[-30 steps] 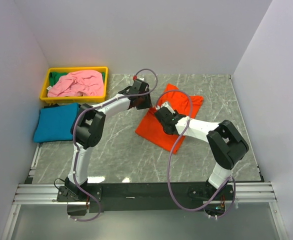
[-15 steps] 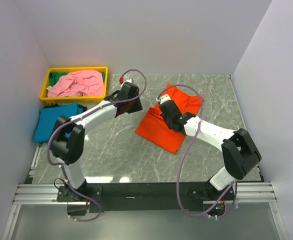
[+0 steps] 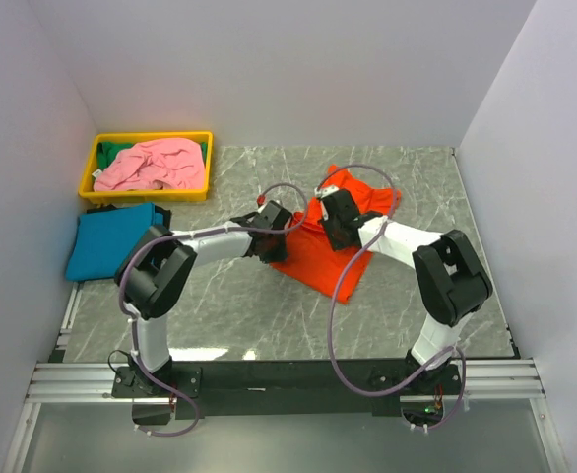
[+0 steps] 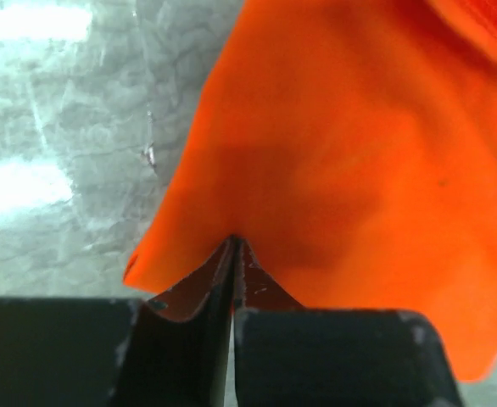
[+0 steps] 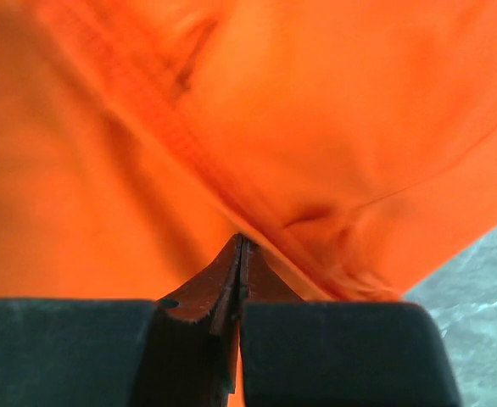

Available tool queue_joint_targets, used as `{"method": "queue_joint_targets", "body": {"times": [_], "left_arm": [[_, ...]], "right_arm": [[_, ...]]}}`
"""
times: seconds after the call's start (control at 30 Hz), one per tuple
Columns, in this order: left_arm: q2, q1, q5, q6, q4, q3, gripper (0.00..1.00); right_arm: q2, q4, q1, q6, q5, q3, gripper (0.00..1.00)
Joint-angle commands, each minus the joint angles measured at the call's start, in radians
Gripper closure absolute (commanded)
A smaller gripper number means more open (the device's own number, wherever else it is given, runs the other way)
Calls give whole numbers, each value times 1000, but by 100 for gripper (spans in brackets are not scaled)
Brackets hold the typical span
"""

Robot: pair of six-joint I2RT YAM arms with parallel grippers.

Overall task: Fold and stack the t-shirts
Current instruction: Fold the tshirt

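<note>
Shirt (image 3: 156, 163) in tray (image 3: 151, 136), far-left corner.

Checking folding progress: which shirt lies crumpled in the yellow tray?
The pale pink shirt, bunched in the tray; the teal shirt lies flat beside it, the orange shirt on the table.

Soft matt orange cloth t-shirt (image 3: 320, 264) on glossy grey marble-look table (image 3: 234, 307); smooth yellow plastic tray (image 3: 151, 136).

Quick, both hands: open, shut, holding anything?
Left hand: closed, pinching the orange t-shirt at its edge.
Right hand: closed, pinching a fold of the same shirt.
</note>
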Motion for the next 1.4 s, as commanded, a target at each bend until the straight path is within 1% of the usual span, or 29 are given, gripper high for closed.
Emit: {"method": "queue_joint_targets", "body": {"times": [0.0, 0.07, 0.17, 0.2, 0.27, 0.33, 0.37, 0.4, 0.5, 0.53, 0.57, 0.63, 0.67, 0.77, 0.83, 0.9, 0.97, 1.03, 1.1, 1.13, 1.17, 1.2, 1.27, 1.37], "left_arm": [[1, 5, 25, -36, -3, -66, 92], [-1, 5, 34, -43, -7, -89, 92], [-18, 4, 49, -59, -15, -137, 93], [-24, 1, 57, -70, -15, -161, 93], [-48, -7, 74, -87, -21, -184, 93], [-85, -13, 84, -116, -26, -223, 93], [-99, -16, 84, -128, -30, -236, 93], [-128, -25, 101, -151, -36, -264, 93], [-206, -48, 117, -197, -29, -330, 93], [-225, -51, 117, -208, -21, -345, 93], [-240, -55, 115, -213, -7, -359, 92], [-256, -53, 98, -219, -10, -365, 92], [-256, -55, 97, -218, -15, -359, 92], [-255, -53, 97, -224, -23, -359, 92], [-271, -56, 97, -236, -15, -376, 92], [-286, -56, 97, -239, -10, -390, 91], [-292, -56, 97, -241, -10, -393, 91], [-294, -58, 97, -239, -7, -394, 91], [-288, -59, 101, -239, -6, -394, 91], [-285, -61, 103, -239, -7, -393, 91], [-286, -61, 103, -239, -6, -396, 91], [-288, -62, 106, -241, -4, -399, 91], [-291, -64, 109, -241, 3, -404, 91], [-294, -67, 111, -234, 14, -404, 89]], "right_arm": [[20, 38, -85, 23, -22, 88, 99], [52, 12, -146, 77, -31, 123, 98], [86, -48, -183, 126, -38, 210, 97], [83, -53, -191, 135, -62, 223, 97], [56, -56, -191, 164, -96, 235, 96], [20, -42, -191, 213, -166, 202, 95], [-27, -30, -193, 233, -183, 182, 93], [-50, 2, -193, 251, -261, 133, 93], [-122, 66, -190, 291, -419, 53, 92], [-133, 86, -183, 310, -565, 39, 92], [-135, 129, -177, 324, -617, 27, 91], [-132, 194, -162, 383, -694, -19, 91], [-112, 262, -145, 406, -776, -32, 91], [-32, 349, -102, 472, -890, -30, 91], [37, 376, -76, 497, -907, -4, 91], [86, 439, -62, 529, -930, 13, 90], [159, 541, -62, 601, -958, 14, 90], [231, 565, -67, 635, -961, 37, 91], [275, 590, -87, 656, -934, 49, 90], [311, 614, -99, 698, -935, 45, 90], [330, 673, -114, 727, -938, 39, 90], [344, 691, -133, 748, -938, 36, 90], [364, 670, -176, 769, -911, 46, 90], [318, 576, -208, 733, -852, 72, 90]]}}
